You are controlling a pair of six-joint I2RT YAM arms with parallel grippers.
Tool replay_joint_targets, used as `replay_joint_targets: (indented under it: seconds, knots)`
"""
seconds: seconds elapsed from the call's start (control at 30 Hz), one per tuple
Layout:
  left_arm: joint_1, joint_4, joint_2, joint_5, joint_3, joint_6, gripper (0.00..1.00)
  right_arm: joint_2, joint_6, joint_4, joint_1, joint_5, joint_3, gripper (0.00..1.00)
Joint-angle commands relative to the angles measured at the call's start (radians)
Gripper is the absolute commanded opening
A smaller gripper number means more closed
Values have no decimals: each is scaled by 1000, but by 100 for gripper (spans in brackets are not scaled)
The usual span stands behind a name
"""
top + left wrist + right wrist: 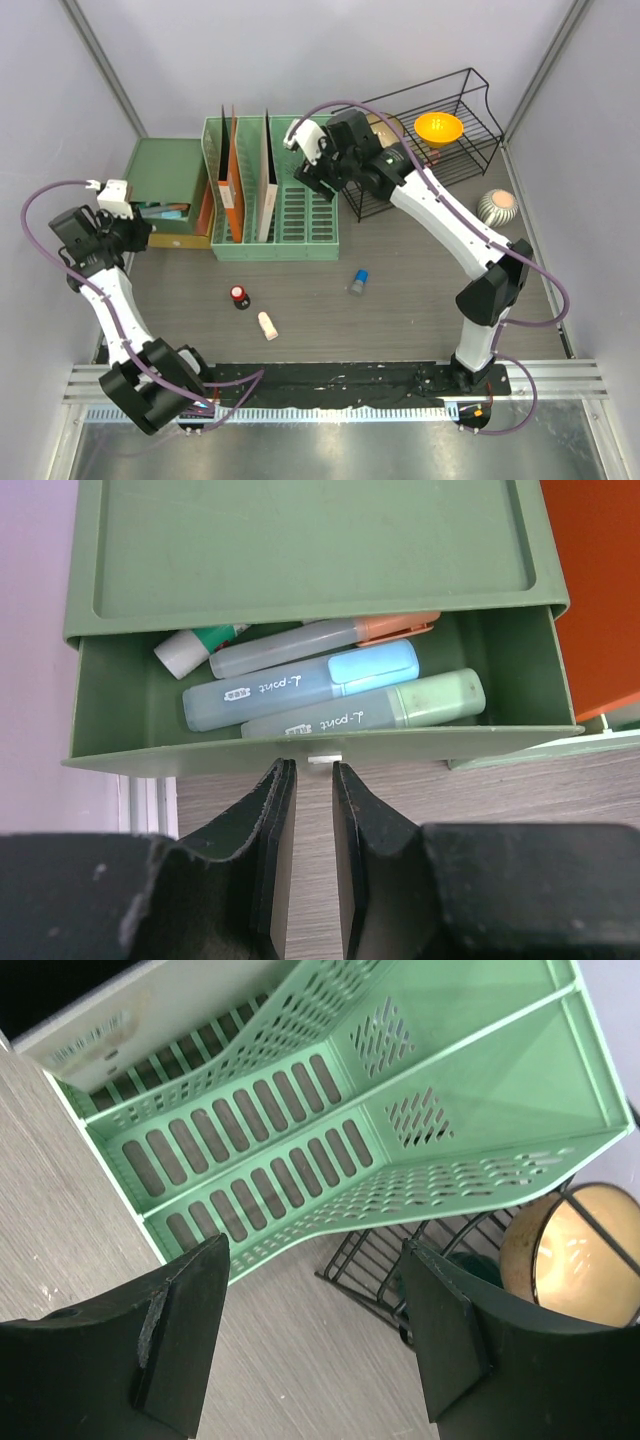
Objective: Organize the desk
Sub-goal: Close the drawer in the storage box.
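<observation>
Flat, rectangular surface [420, 320] in dark grey-brown wood grain.
It lies level beneath both arms, running back to the pale walls, with a black rail [330, 380] and a metal strip [570, 378] along its near edge.

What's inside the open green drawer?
The drawer holds a blue-capped highlighter, a green-capped highlighter, an orange-capped highlighter and a white-capped stick with green print. The drawer's rear sits under the cabinet top, so anything further back is hidden.
</observation>
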Motion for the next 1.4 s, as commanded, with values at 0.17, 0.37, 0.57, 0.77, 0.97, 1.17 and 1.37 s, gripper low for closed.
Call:
replay_joint_targets:
  seconds: [0.17, 0.37, 0.57, 0.77, 0.97, 1.17, 1.37]
  knots:
    - [-36, 75, 45, -31, 67, -50, 27, -104, -5, 64, -17, 22, -68, 74]
    - [-85, 98, 67, -74, 61, -53, 28, -121, -11, 66, -24, 58, -89, 73]
    - [-111, 113, 88, -97, 72, -64, 32, -134, -11, 66, -25, 63, -100, 73]
    - [-125, 130, 105, -105, 79, -73, 37, -143, -11, 66, -25, 68, -114, 73]
    - [-142, 155, 119, -114, 81, -89, 42, -146, -12, 64, -25, 77, -125, 73]
    - [-155, 164, 124, -120, 87, -99, 47, -149, -11, 62, -25, 77, -135, 74]
    - [-169, 170, 127, -123, 79, -100, 53, -157, -11, 64, -27, 81, -142, 73]
